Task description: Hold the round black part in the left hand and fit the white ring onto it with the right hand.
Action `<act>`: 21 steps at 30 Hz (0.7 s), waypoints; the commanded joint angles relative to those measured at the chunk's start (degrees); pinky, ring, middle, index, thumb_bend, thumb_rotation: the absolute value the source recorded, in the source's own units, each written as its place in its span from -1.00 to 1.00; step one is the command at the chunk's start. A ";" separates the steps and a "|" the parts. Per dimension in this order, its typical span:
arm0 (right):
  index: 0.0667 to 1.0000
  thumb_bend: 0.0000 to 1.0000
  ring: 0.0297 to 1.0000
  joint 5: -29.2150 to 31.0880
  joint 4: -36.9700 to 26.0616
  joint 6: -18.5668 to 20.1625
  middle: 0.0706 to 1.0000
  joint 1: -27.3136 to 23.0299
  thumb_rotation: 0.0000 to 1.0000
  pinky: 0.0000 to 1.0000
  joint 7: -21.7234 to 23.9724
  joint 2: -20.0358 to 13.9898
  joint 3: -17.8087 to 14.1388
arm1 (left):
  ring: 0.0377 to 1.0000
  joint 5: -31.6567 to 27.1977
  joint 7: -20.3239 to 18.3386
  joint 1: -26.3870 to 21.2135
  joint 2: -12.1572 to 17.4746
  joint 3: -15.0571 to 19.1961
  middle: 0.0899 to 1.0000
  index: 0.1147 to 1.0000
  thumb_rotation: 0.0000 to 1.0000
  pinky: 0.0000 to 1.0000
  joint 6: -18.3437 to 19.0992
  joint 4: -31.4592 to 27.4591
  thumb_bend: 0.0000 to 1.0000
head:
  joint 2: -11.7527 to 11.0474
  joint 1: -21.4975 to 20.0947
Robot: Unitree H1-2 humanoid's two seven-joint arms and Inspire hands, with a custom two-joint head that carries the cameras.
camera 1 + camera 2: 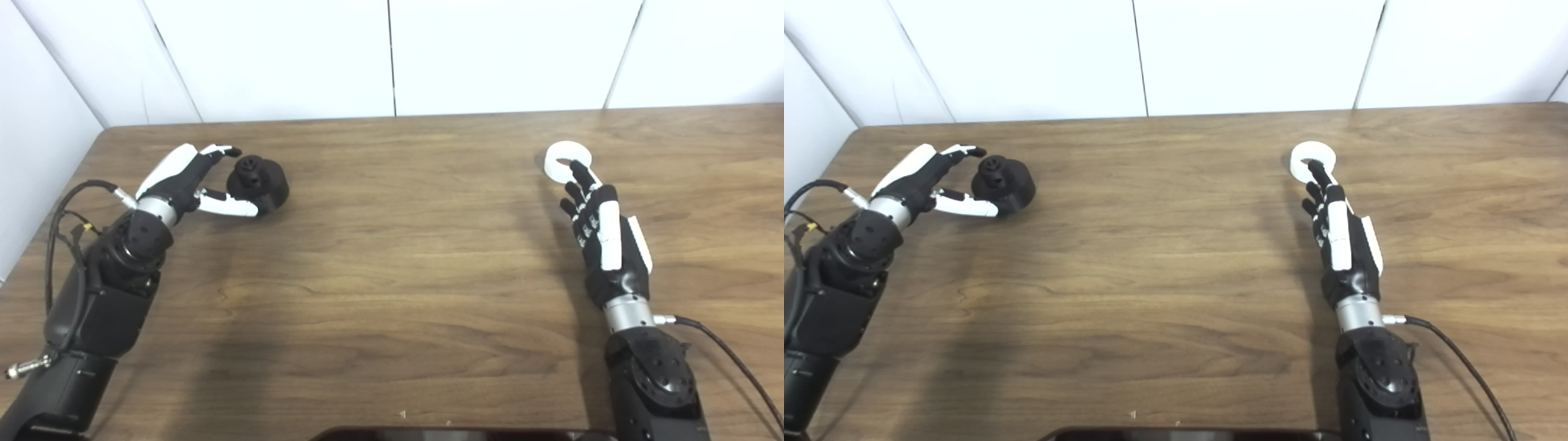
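Wooden counter (392,257) | my left hand (184,180) upper left, fingers spread around round black part (258,182), not clamped | my right hand (603,236) extended, fingertip at white ring (566,160), holding nothing

The whole middle of the desk (392,257) was left bare, from the front edge to the back edge, so a wide passage was offered between the two sides. Near the left edge, the round black part (258,180) was flanked by the spread fingers of the left hand (184,180), and approach from the left was blocked. Toward the back right, the white ring (567,160) was partly overlapped by the fingertips of the right hand (603,239); its far side was unobstructed.
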 commanded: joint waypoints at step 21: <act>0.81 0.27 0.91 1.39 0.79 -1.91 0.94 -0.27 1.00 0.89 0.73 -0.91 -0.58 | 1.00 2.27 4.49 -2.47 1.09 -0.12 1.00 0.66 -0.53 0.80 -3.55 2.06 0.89 | -0.49 -0.02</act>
